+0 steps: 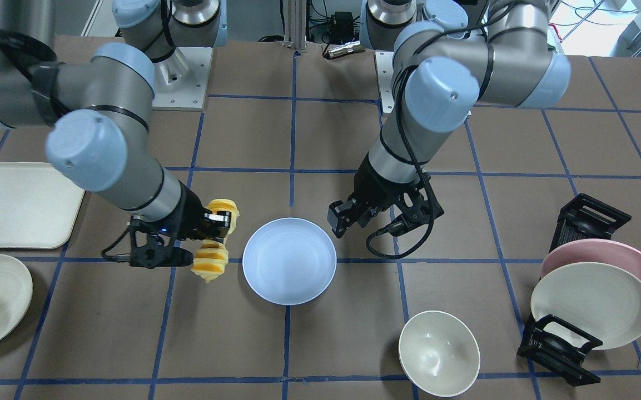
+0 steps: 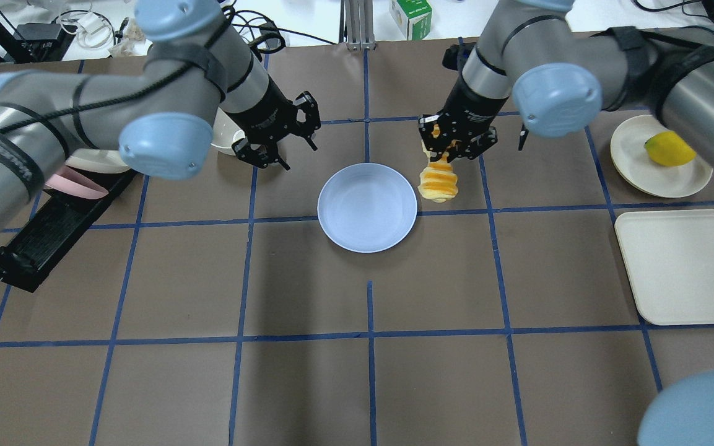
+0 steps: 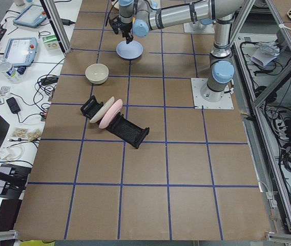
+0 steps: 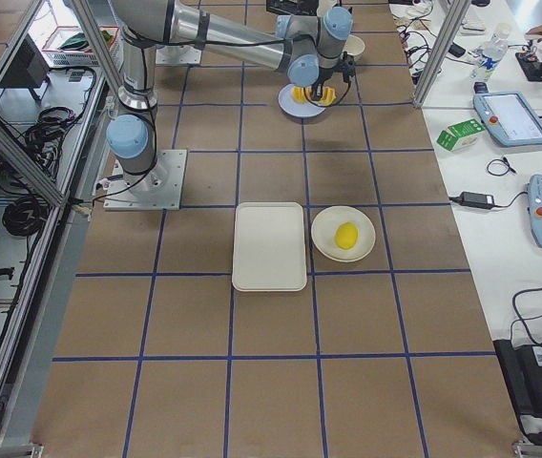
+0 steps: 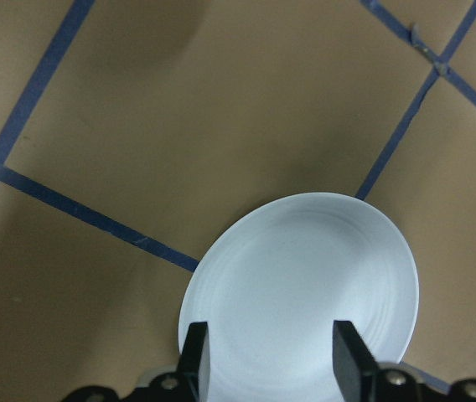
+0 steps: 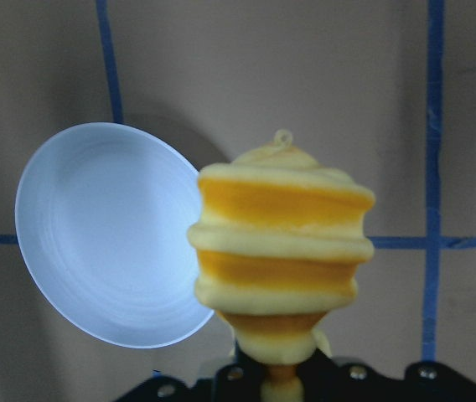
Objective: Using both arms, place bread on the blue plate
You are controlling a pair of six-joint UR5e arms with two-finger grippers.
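The blue plate (image 1: pixel 289 269) lies empty on the brown table, also in the overhead view (image 2: pixel 367 207). My right gripper (image 2: pixel 452 145) is shut on the bread (image 2: pixel 438 181), an orange-yellow ridged loaf. It holds the loaf lifted just beside the plate's rim, on my right. In the right wrist view the bread (image 6: pixel 280 251) sticks out from the gripper (image 6: pixel 276 377) with the plate (image 6: pixel 104 234) beside it. My left gripper (image 2: pixel 282 152) is open and empty above the table on the plate's other side. Its fingers (image 5: pixel 194 360) frame the plate (image 5: pixel 305 285).
A cream tray (image 2: pixel 685 263) and a cream plate (image 2: pixel 635 164) with a yellow fruit (image 2: pixel 669 148) lie on my right. A white bowl (image 1: pixel 438 353) and a black rack (image 1: pixel 559 347) holding a pink plate (image 1: pixel 592 253) and a cream plate (image 1: pixel 592 305) stand on my left.
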